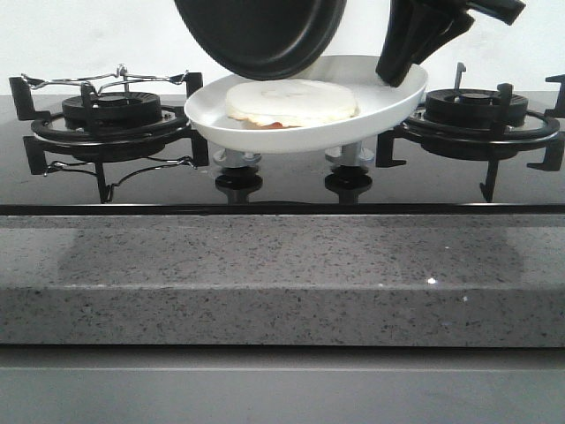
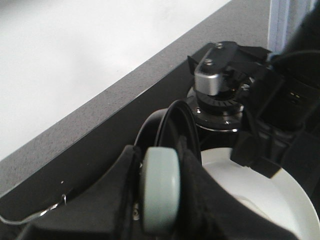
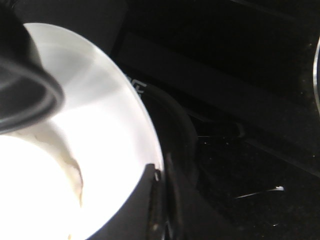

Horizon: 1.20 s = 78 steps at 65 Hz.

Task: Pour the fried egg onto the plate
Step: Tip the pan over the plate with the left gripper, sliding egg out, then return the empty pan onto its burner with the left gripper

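Speckled grey stone countertop point(image 1: 282, 283) runs across the foreground of the front view, and behind it sits a glossy black glass cooktop point(image 1: 282, 181). One white plate point(image 1: 305, 119) is lifted above the middle of the cooktop, over two control knobs point(image 1: 238, 181), tilted slightly so its right side is higher. One fried egg point(image 1: 291, 102), a flat off-white disc with a trace of orange at its near edge, lies flat on the plate, a little left of centre. One black frying pan point(image 1: 260, 35) hangs tipped steeply just above and behind the egg, its lower rim close to the plate's back edge, apart from the egg. Two gas burners flank the plate: the left burner point(image 1: 110, 115) with a thin wire rack on it, and the right burner point(image 1: 477, 110). The right gripper point(image 1: 408, 62) comes down from the upper right and clamps the plate's right rim; the right wrist view shows a dark finger point(image 3: 150, 200) pressed against the rim. The left gripper point(image 2: 160, 192) is closed around a pale grey-green handle in the left wrist view, with the plate just beyond it.
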### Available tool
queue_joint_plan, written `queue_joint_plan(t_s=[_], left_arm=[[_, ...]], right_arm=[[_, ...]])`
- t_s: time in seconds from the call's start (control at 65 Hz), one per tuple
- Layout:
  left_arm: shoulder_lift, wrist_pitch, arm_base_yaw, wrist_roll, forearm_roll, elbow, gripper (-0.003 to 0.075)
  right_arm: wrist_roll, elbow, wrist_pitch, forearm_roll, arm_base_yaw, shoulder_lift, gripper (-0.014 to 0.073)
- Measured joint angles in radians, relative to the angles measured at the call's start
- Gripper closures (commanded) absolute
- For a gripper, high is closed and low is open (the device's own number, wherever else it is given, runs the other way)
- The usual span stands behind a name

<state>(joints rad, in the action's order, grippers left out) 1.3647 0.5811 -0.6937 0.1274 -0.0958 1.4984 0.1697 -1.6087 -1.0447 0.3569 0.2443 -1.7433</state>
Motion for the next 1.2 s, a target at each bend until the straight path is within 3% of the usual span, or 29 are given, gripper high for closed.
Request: queue_joint_plan(t_s=[0.138,0.262,0.338,0.492,0.646,0.785,0.985,1.2], left_arm=[[-0.019,0.0,0.076,-0.093,0.037,0.0,0.0739],[-0.03,0.0,0.193,-0.114,0.22,0.0,0.0738],[-0.031,0.0,0.278,-0.073,0.397,-0.005,0.0738],[-0.031,0.026,0.493,0.136,0.854,-0.042,0.0738],[-0.013,0.187,0.725,0.347,1.313,-0.128,0.0738],[0.061,0.299,0.88,0.442,1.614,-0.23,0.0739],[0.172,0.294,0.971,0.461,1.747,-0.273,0.0739],[0.298,0.31,1.004,0.5,1.832,-0.273,0.0739]], right_arm=[[0.002,0.0,0.0,0.0,0.0,0.0,0.0652],[0.002,0.0,0.0,0.0,0.0,0.0,0.0652],[0.002,0.0,0.0,0.0,0.0,0.0,0.0652],[0.002,0.0,0.0,0.0,0.0,0.0,0.0652],[0.002,0.0,0.0,0.0,0.0,0.0,0.0652],[0.002,0.0,0.0,0.0,0.0,0.0,0.0652],[0.002,0.0,0.0,0.0,0.0,0.0,0.0652],[0.002,0.0,0.0,0.0,0.0,0.0,0.0652]])
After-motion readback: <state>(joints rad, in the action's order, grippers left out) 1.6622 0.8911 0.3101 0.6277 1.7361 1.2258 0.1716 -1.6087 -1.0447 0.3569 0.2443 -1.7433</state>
